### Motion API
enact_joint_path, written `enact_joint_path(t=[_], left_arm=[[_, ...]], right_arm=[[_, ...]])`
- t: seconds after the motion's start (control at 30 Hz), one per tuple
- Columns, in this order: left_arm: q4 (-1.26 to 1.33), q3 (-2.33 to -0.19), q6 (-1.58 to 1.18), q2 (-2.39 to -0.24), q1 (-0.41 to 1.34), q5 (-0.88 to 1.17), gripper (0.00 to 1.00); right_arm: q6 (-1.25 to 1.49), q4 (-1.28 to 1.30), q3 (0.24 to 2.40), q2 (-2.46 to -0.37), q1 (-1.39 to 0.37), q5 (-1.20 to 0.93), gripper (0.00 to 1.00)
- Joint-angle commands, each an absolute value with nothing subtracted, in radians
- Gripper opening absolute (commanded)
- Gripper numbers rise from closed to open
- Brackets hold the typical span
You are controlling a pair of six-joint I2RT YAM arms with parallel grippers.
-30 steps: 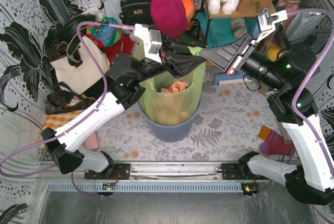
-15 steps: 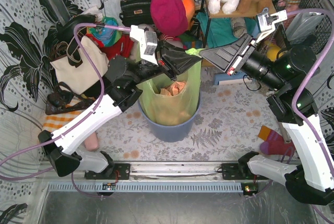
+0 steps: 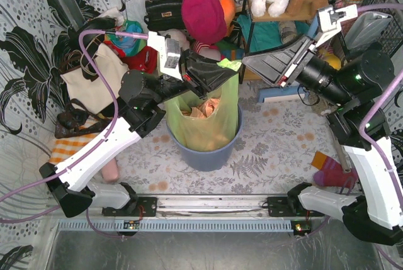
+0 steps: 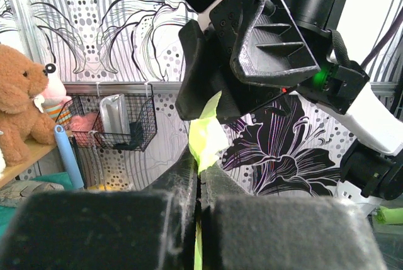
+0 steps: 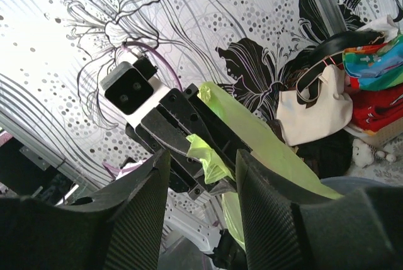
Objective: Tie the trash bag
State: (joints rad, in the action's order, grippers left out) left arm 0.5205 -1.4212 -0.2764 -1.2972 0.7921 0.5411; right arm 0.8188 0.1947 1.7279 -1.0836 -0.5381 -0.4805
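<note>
Top external view is showing the left claw [image 3: 220,72] clamping a raised flap of the trash bag [image 3: 200,125] sitting in the bin [image 3: 211,155]. The right claw [image 3: 249,62] is hanging partly open beside it, empty; gathering seems underway, so grabbing a second flap probably follows.

Grey floral-print desk [image 3: 271,138], things scattered round a bin.
A round blue-grey bin [image 3: 204,155] stands at the centre. A cream tote [image 3: 94,84] leans at 10 o'clock, and a striped orange cloth [image 3: 63,148] lies at 8. A red-and-yellow sock [image 3: 329,170] lies at 4, with a pale blue long-handled tool at 2.
</note>
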Motion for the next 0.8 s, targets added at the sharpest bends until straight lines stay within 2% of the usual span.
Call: enact_joint_path(t=[0.0, 0.17, 0.33, 0.47, 0.5, 0.53, 0.67, 0.77], left_arm=[[0.548, -1.443, -0.294, -1.274, 0.795, 0.555, 0.05], [0.545, -1.454, -0.306, -1.279, 0.795, 0.565, 0.05], [0.538, -1.464, -0.317, -1.285, 0.795, 0.571, 0.05], [0.534, -1.468, -0.32, -1.289, 0.794, 0.569, 0.05], [0.534, -1.467, -0.32, -1.289, 0.795, 0.567, 0.05], [0.534, -1.468, -0.321, -1.289, 0.795, 0.566, 0.08], [0.538, -1.452, -0.318, -1.29, 0.795, 0.576, 0.32], [0.52, -1.437, -0.318, -1.291, 0.795, 0.561, 0.35]], right_arm=[[0.763, 0.171, 1.77, -1.12, -0.541, -0.562, 0.46], [0.704, 0.174, 1.809, -1.153, -0.54, -0.604, 0.45], [0.678, 0.193, 1.843, -1.18, -0.54, -0.614, 0.28], [0.665, 0.195, 1.84, -1.172, -0.541, -0.6, 0.0], [0.663, 0.193, 1.837, -1.166, -0.541, -0.589, 0.0], [0.662, 0.193, 1.834, -1.161, -0.54, -0.58, 0.0], [0.667, 0.174, 1.836, -1.15, -0.54, -0.544, 0.0], [0.674, 0.148, 1.844, -1.149, -0.541, -0.53, 0.0]])
